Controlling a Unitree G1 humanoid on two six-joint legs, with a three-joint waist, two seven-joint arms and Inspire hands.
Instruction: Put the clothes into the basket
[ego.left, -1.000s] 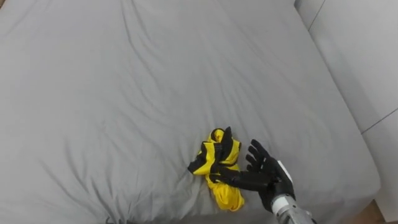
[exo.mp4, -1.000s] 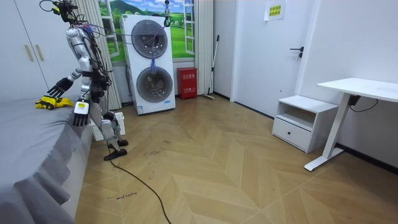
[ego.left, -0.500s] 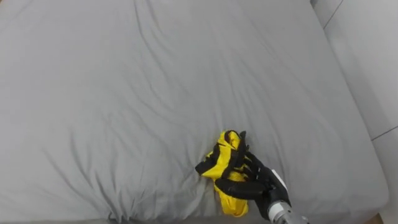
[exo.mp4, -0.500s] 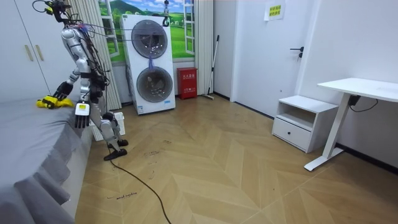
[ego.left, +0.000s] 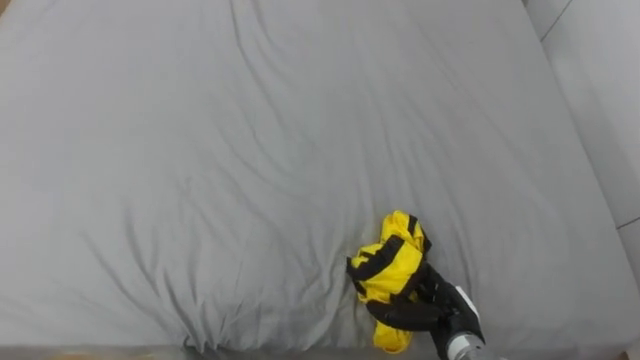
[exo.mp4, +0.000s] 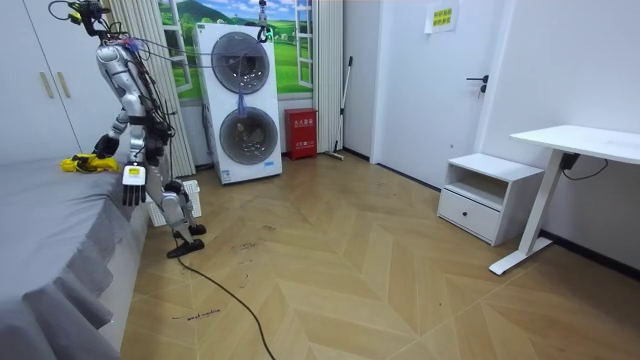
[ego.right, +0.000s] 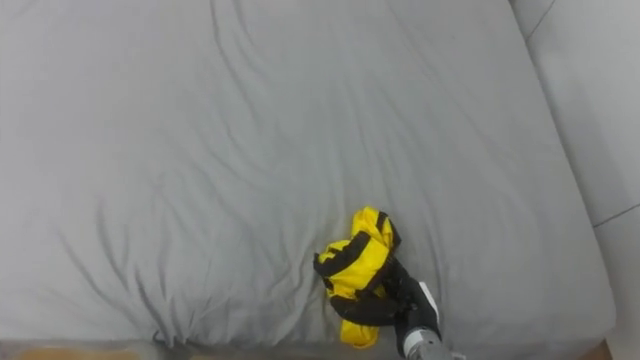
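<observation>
Here we see the cloth (ego.left: 392, 272), a crumpled yellow and black bundle, lying on the grey bed (ego.left: 250, 150) close to its near edge, right of centre. The right hand (ego.left: 440, 308) comes in from the lower right, its dark fingers open against the bundle's near side. In the room view the robot stands at the bed's side, leaning toward it. The left hand (exo.mp4: 131, 187) hangs by its hip, fully open.
</observation>
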